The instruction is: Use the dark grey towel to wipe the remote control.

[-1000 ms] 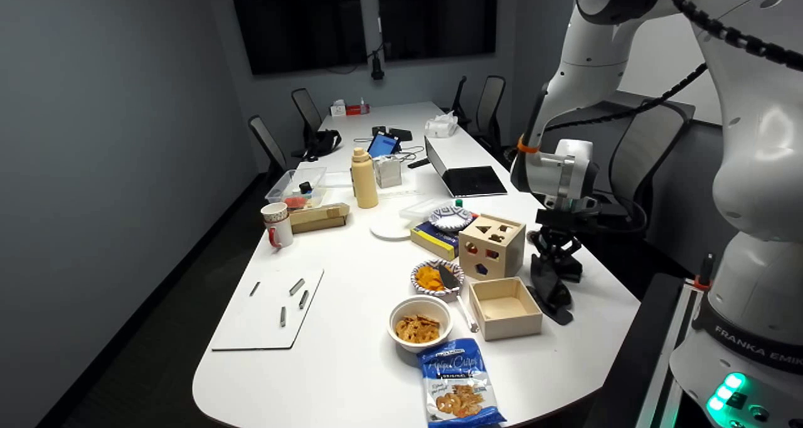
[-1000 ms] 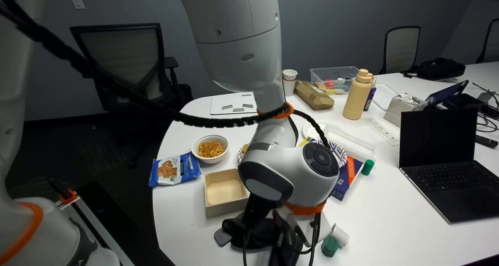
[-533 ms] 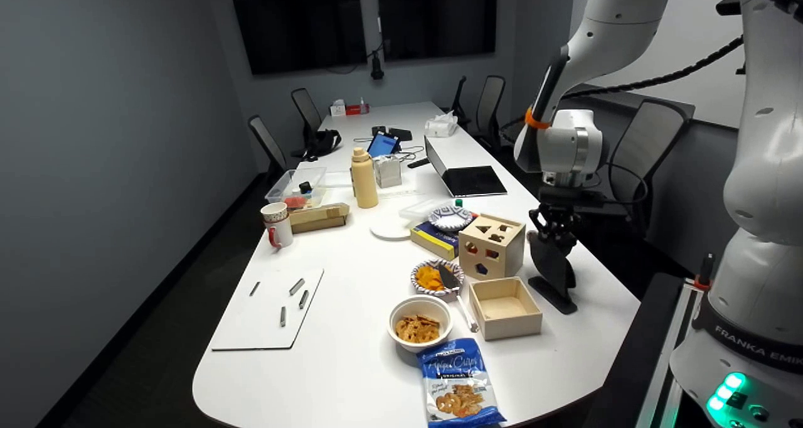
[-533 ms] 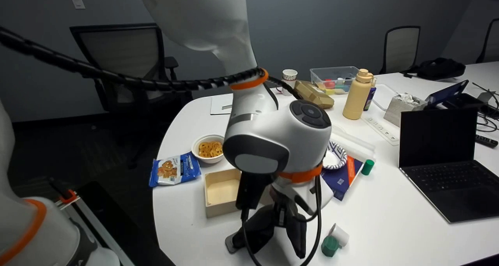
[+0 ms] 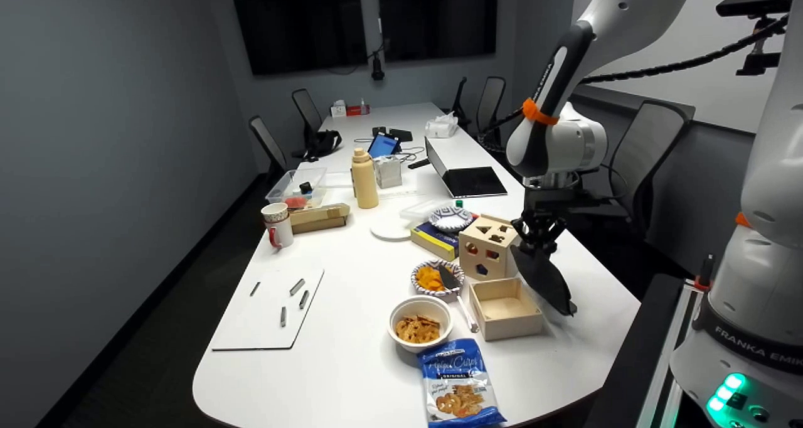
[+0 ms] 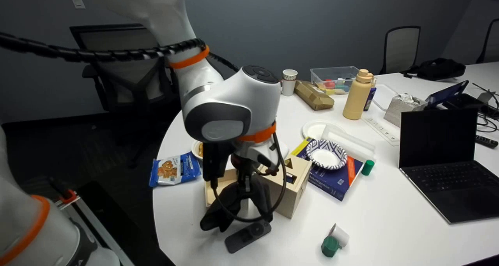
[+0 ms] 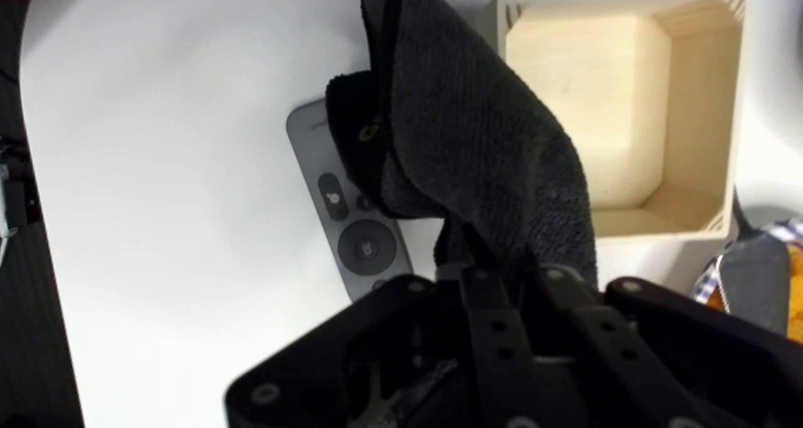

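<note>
Wrist view, wiping step: my claw (image 7: 511,271) is narrow, its fingers (image 7: 486,296) pinching the dark grey towel (image 7: 495,127), which hangs in a loose fold beyond their tips. Below the claw, off one flank, the remote control (image 7: 344,208) lies face up on the white table (image 7: 188,258); the fold hides part of one long side. Off the opposite flank sits a lidless wooden box (image 7: 583,101), one corner screened by the towel. In an exterior view the remote control (image 6: 247,236) shows almost whole beneath the claw, and a wooden shape cube (image 6: 290,197) stands near the claw. Whether towel and remote control touch, I cannot tell.

Judgement of the step: the towel appears secured, and the wiping itself seems over; how well it was done I cannot say. The next move, as I read it, calls for my claw to carry the towel away from the remote control, past the wooden box towards the snack bag, and to let it go there. Limp fabric will probably trail behind the fingers, so the claw should go well past the remote control's end before it opens. On so smooth a surface the remote control may slide or turn; a raised carry, clear of the box, seems safer.
</note>
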